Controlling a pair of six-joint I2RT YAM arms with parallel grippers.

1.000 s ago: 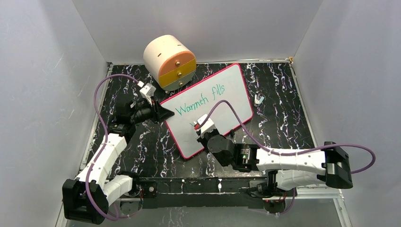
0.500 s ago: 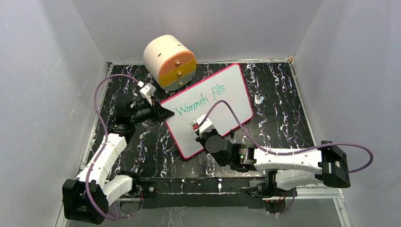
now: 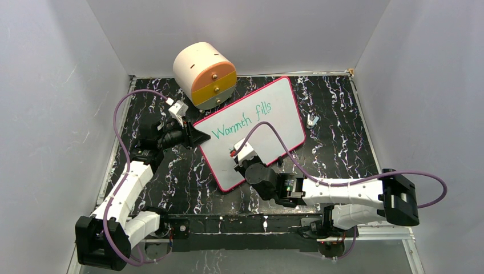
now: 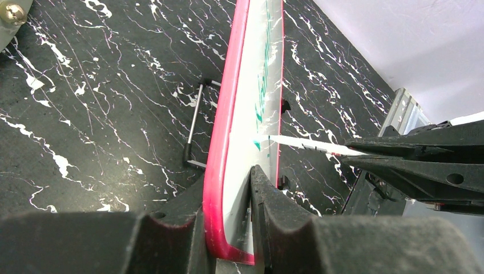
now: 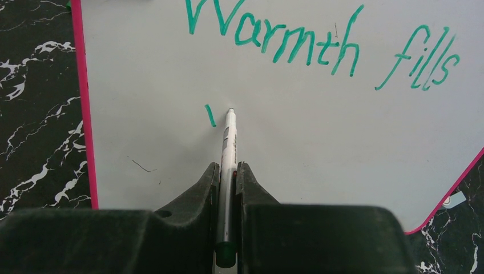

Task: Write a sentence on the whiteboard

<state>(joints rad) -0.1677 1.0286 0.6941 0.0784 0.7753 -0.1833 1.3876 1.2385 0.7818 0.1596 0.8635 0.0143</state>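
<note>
1. One whiteboard [image 3: 285,128] mid-table, showing two words of the sentence [image 3: 242,120] plus one short stroke [image 5: 210,115].
2. Left gripper [image 4: 228,182] clamped on its 9 o'clock corner.
3. Right gripper [image 5: 227,168] pinching one marker [image 5: 229,137], tip at the stroke's 3 o'clock.

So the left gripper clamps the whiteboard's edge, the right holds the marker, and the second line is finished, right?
Not finished: the right wrist view shows only one short green stroke under "Warmth fills" on the whiteboard. The rest stands.
</note>
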